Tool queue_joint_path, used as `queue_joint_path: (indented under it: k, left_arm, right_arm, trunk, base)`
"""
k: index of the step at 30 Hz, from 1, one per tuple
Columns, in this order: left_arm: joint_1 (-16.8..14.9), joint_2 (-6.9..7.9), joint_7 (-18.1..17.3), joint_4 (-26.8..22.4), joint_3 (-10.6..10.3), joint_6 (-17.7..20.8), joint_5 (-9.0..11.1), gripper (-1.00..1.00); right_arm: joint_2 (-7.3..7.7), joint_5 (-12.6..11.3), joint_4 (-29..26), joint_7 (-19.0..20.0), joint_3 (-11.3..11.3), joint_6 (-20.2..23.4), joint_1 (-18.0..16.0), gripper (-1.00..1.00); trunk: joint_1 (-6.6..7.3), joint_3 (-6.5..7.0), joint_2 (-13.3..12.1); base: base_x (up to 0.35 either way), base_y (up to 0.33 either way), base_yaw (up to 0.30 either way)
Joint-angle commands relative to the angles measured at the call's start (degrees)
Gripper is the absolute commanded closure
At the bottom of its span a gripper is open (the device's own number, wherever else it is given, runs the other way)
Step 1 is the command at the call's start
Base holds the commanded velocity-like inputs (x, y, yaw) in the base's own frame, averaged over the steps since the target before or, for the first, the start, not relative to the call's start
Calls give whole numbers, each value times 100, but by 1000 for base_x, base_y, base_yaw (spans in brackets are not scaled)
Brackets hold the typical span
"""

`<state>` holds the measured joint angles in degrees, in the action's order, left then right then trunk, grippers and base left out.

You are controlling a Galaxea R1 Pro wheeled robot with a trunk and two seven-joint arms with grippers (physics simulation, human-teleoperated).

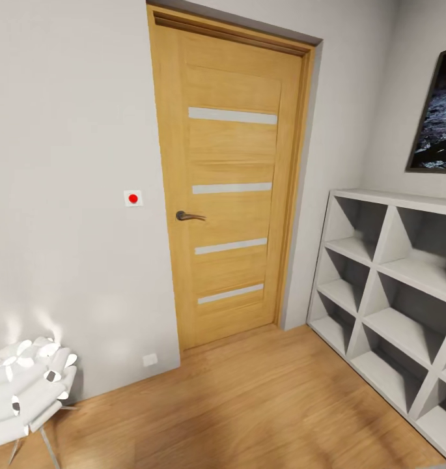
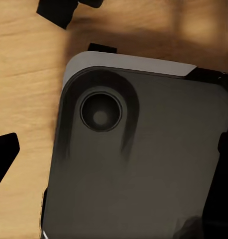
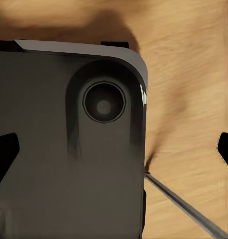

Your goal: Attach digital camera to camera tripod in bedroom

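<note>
In the left wrist view the left gripper [image 2: 114, 149] shows two dark fingertips, one at each side edge of the frame; its jaws are spread wide. The right gripper [image 3: 116, 149] shows dark tips [image 3: 4, 154] at both edges of its view, well apart with nothing between them, so it is released. Under both lies the robot's dark grey base [image 3: 69, 149], with a round recess in a rounded corner, over the wood floor [image 3: 188, 74]. A thin grey rod [image 3: 183, 206] crosses the floor beside the base.

The head view looks into the bedroom: an oak door [image 1: 229, 189] with four pale stripes and a dark handle [image 1: 189, 216], shut. A white switch plate [image 1: 133, 198] with a red dot sits on the grey wall [image 1: 66, 163] beside it. The white cube shelf [image 1: 392, 306] stands against the other wall, its visible compartments empty, with a dark poster [image 1: 439, 124] above. A white petal-shaped lamp [image 1: 27, 391] stands in the near corner
</note>
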<state>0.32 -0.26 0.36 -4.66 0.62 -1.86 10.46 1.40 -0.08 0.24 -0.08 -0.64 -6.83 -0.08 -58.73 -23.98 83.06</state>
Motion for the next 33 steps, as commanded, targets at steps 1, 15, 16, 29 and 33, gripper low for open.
queue_joint_path:
  k: [1, 15, 16, 29, 33]
  left_arm:
    - [3, 1, 3, -9, 2, -7, 35, -100]
    - [3, 8, -1, -9, 0, -7, 35, -100]
    - [3, 8, -1, -9, 0, -7, 35, -100]
    - [3, 4, 4, -9, 4, -7, 35, -100]
    - [3, 6, 0, -6, -1, -7, 35, -100]
  right_arm:
    - [0, -1, 3, -1, -6, -20, -1, -100]
    - [1, -1, 3, -1, -6, -20, -1, -100]
    - [1, -1, 3, -1, -6, -20, -1, -100]
    - [1, -1, 3, -1, -6, -20, -1, -100]
    - [1, -1, 3, -1, -6, -20, -1, -100]
  trunk:
    - [0, -4, 2]
    - [0, -4, 2]
    - [0, -4, 2]
    - [0, -4, 2]
    - [0, -4, 2]
  base:
    - [0, -135, 0]
    - [0, -31, 0]
    - [0, -2, 0]
    - [0, 0, 0]
    - [0, 0, 0]
